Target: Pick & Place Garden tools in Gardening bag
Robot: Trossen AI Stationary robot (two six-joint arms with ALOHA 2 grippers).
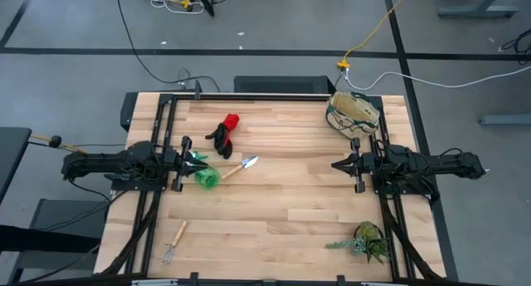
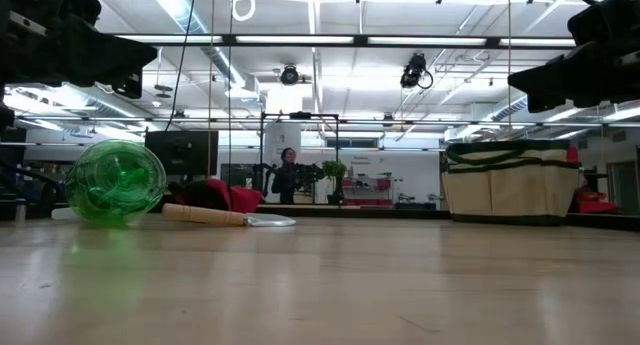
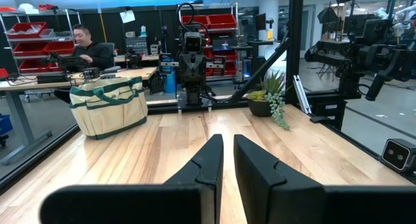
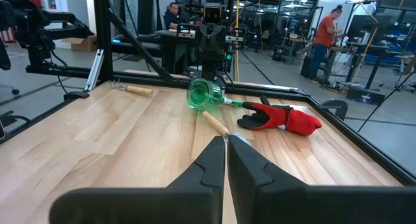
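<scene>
The garden tools lie flat on the wooden table. The red-and-black gloves [image 1: 226, 133] are toward the far side. The silver trowel [image 1: 239, 167] with a wooden handle lies beside the green plastic piece [image 1: 206, 178]. The small rake [image 1: 174, 242] is at the near left. The beige gardening bag [image 1: 353, 112] with green trim stands upright at the far right corner. My left gripper [image 1: 184, 160] is slightly open, level above the left edge, close to the green piece. My right gripper [image 1: 338, 165] is shut, level at the right side, near the bag. Neither touches anything.
A leafy green plant [image 1: 365, 240] sits at the near right corner. Black frame rails [image 1: 249, 95] run along the table's far edge and sides. Bare wood lies between the two grippers in the table's middle. A person sits at a desk beyond the table [image 3: 88, 49].
</scene>
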